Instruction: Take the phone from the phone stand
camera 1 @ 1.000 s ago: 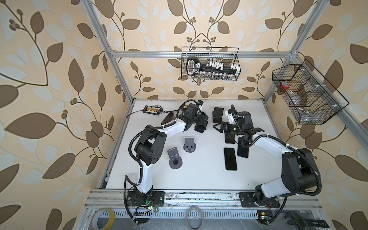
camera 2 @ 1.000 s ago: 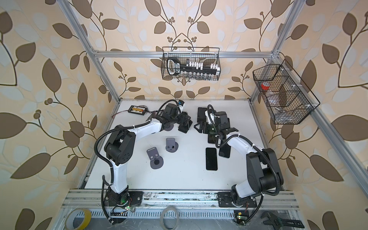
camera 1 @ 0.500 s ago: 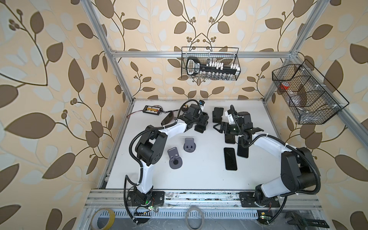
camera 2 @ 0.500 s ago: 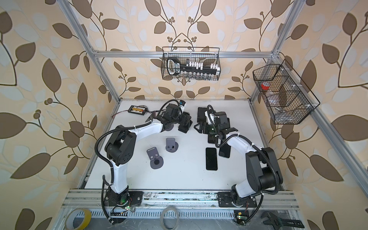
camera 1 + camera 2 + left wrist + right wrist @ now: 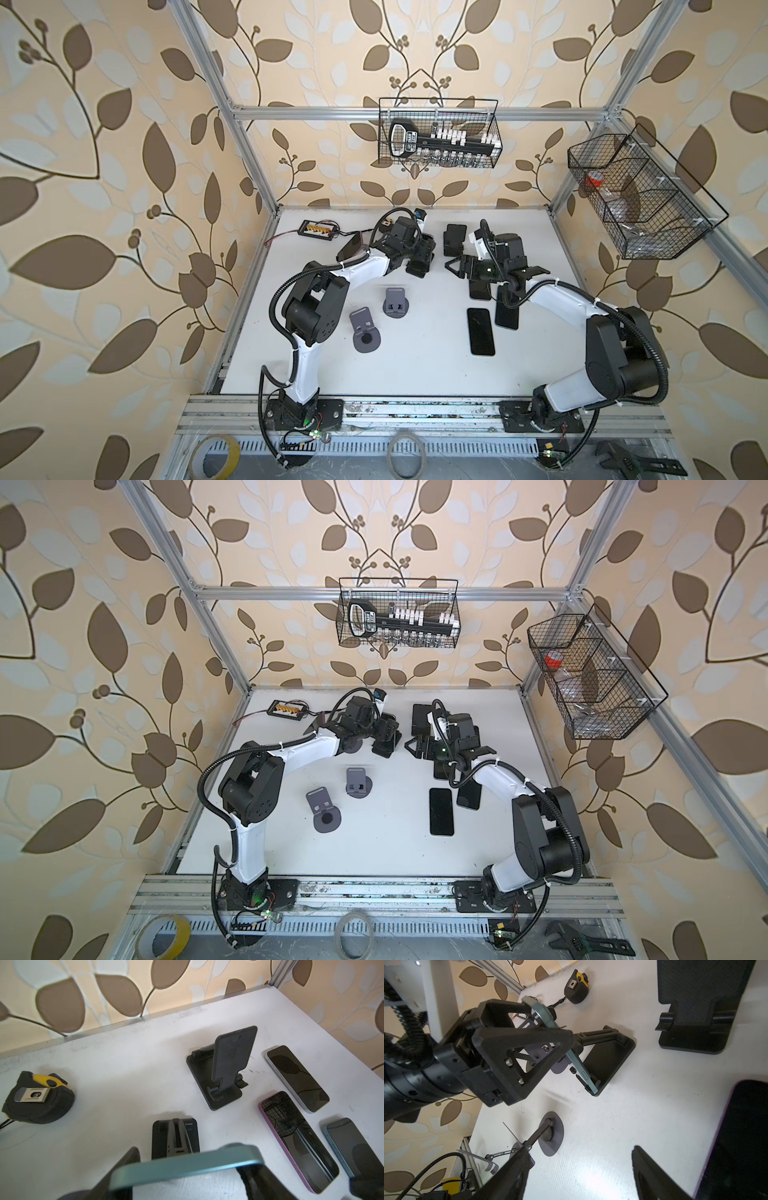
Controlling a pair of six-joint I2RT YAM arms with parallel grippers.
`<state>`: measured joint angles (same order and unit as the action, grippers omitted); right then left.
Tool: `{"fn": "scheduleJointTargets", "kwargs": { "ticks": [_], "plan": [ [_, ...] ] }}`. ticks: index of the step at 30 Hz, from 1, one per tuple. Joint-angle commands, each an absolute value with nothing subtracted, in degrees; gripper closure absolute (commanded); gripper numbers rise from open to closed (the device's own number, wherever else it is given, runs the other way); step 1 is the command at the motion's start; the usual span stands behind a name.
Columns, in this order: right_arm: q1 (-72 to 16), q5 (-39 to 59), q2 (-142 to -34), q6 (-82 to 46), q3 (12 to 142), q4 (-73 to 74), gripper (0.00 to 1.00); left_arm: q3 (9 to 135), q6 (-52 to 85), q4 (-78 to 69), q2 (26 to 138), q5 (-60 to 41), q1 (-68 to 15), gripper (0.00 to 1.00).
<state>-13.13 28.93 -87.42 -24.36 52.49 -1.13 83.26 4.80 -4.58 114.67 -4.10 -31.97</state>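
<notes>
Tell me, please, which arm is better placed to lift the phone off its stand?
Left: the left gripper clasps the phone, which rests in the stand; the right gripper is open, empty and apart from it.

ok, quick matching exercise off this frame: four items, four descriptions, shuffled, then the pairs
1. teal phone
2. purple phone
3. tape measure
4. tall black stand

A. nothing on it
B. flat on the table, screen up
C. gripped by the left fingers, resting in the phone stand
D. black and yellow

Pairs: 1-C, 2-B, 3-D, 4-A
</notes>
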Motion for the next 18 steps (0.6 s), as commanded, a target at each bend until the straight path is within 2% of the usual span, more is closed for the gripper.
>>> {"fn": "scheduleJointTargets", "kwargs": {
  "ticks": [1, 9, 18],
  "plan": [
    [-13.36, 28.59, -87.02, -23.71, 53.09, -1.93, 0.23, 84.25, 5.90, -7.27, 112.87, -4.39, -32.48, 0.45],
    [-13.45, 28.48, -86.66, -23.80, 53.28, -2.11, 0.23, 84.03, 5.71, -7.65, 111.41, -5.52, -32.48, 0.54],
    [-13.59, 28.39, -86.49, -23.68, 53.52, -2.52, 0.23, 83.50, 5.54, -7.89, 109.39, -5.76, -32.48, 0.58]
  ]
}}
